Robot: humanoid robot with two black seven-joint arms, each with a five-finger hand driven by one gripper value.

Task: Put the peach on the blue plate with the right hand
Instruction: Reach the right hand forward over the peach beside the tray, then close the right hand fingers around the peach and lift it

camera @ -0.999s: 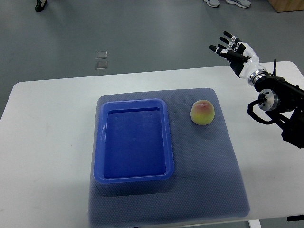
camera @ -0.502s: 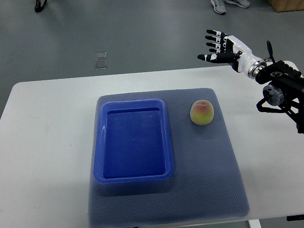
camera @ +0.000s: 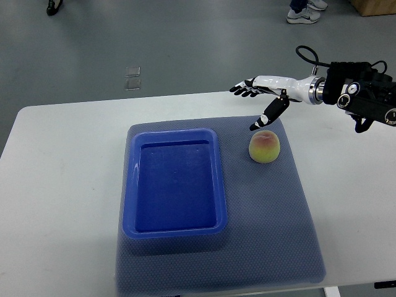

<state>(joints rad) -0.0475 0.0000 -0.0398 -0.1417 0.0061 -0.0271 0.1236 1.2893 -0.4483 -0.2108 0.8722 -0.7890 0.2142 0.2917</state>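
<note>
White table (camera: 62,161) first, a dark blue mat (camera: 272,223) spread over its middle, and on the mat's left half sits the blue plate (camera: 176,230), really a shallow tray, nothing in it. The peach (camera: 264,147) rests near the mat's far right corner, just beside the tray but apart from it. Above it hovers the right hand (camera: 263,93), fingers stretched flat and spread, thumb hanging down close to the fruit's top, gripping nothing. The danger from here: a round peach on soft mat could roll toward the table's edge if that thumb nudges it before the fingers close around.
</note>
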